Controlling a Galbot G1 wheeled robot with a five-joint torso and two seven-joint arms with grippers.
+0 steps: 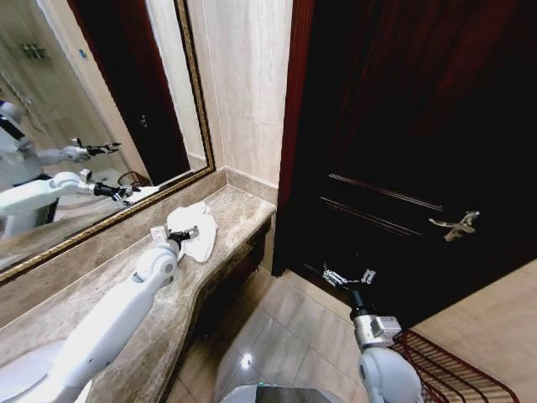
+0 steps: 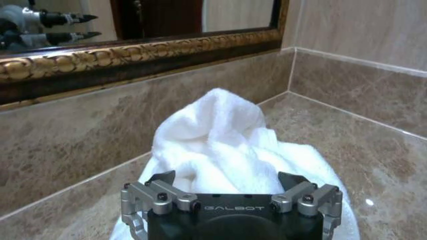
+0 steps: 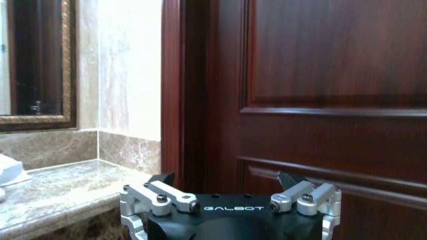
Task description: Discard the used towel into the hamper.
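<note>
Reach stage: my left gripper (image 1: 191, 232), jaws open, sits at the towel (image 1: 195, 228) near the bench (image 1: 243, 210) end corner. Next: close. Right gripper (image 1: 348, 278) open, idle; hamper (image 1: 453, 374) floor-side.

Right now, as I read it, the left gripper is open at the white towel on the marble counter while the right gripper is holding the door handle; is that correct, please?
Not quite. The right gripper holds nothing: in the head view it hangs open in front of the dark door, well apart from the door handle. The rest stands: the left gripper is open at the white towel on the marble counter.
</note>
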